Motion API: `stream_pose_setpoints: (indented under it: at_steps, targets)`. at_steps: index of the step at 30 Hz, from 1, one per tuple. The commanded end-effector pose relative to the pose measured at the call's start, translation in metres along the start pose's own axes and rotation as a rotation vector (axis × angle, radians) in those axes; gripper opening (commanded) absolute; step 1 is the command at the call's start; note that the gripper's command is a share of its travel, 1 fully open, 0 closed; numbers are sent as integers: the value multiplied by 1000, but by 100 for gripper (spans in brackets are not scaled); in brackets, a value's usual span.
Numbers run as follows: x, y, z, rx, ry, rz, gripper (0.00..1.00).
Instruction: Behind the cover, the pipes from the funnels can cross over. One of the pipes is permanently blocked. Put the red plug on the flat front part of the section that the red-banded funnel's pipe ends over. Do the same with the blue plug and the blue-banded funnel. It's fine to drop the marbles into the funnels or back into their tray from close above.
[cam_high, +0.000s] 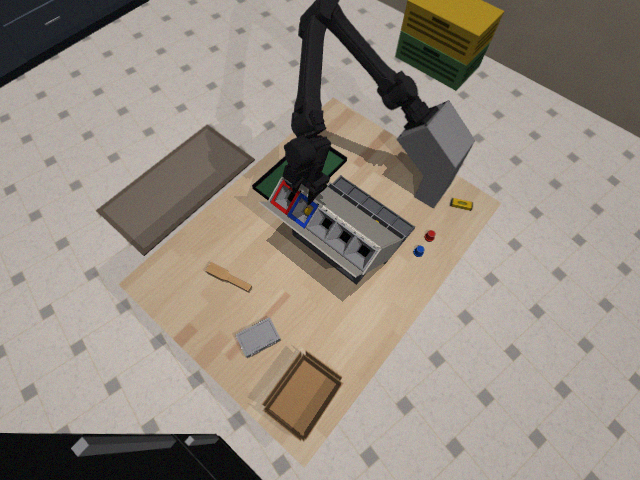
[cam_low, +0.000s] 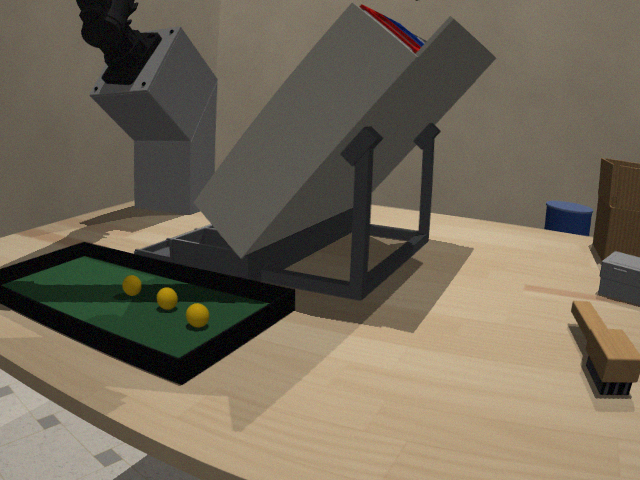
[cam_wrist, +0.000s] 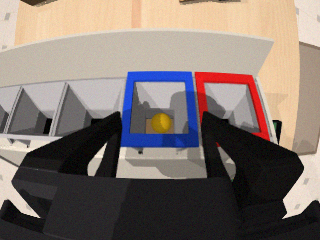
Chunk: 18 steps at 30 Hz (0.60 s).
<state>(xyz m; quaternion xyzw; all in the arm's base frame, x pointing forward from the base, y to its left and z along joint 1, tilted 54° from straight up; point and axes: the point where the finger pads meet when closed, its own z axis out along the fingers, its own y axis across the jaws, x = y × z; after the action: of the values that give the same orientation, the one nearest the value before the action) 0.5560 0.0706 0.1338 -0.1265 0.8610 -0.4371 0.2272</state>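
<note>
The grey sloped cover (cam_high: 356, 219) (cam_low: 310, 134) carries a row of funnels at its top. My gripper (cam_high: 305, 198) (cam_wrist: 161, 119) is open, its fingers to either side of the blue-banded funnel (cam_high: 295, 219) (cam_wrist: 157, 79). A yellow marble (cam_high: 308, 210) (cam_wrist: 162, 122) sits low in that funnel, free of the fingers. The red-banded funnel (cam_high: 277, 205) (cam_wrist: 225, 77) is next to it, at the end of the row. The red plug (cam_high: 429, 235) and blue plug (cam_high: 418, 251) (cam_low: 568, 217) stand on the table beyond the other end. The sections (cam_high: 369, 201) (cam_low: 191, 242) lie at the cover's foot.
A green tray (cam_high: 333, 157) (cam_low: 155, 361) holds three marbles (cam_low: 166, 298). A wooden brush (cam_high: 227, 276) (cam_low: 604, 348), a small grey box (cam_high: 257, 336) (cam_low: 620, 276), a cardboard box (cam_high: 302, 395) (cam_low: 617, 206) and a yellow tag (cam_high: 461, 203) lie on the table. The arm's grey base (cam_high: 436, 155) (cam_low: 165, 139) stands behind.
</note>
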Motion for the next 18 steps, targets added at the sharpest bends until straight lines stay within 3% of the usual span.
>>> stream_pose_setpoints:
  at_steps: [1, 5, 18]
  targets:
    - [-16, 0, -17, -1, -36, 12, 59]
    - [-17, 0, -18, -1, -36, 12, 59]
    - [110, 1, -64, 0, -15, 7, 59]
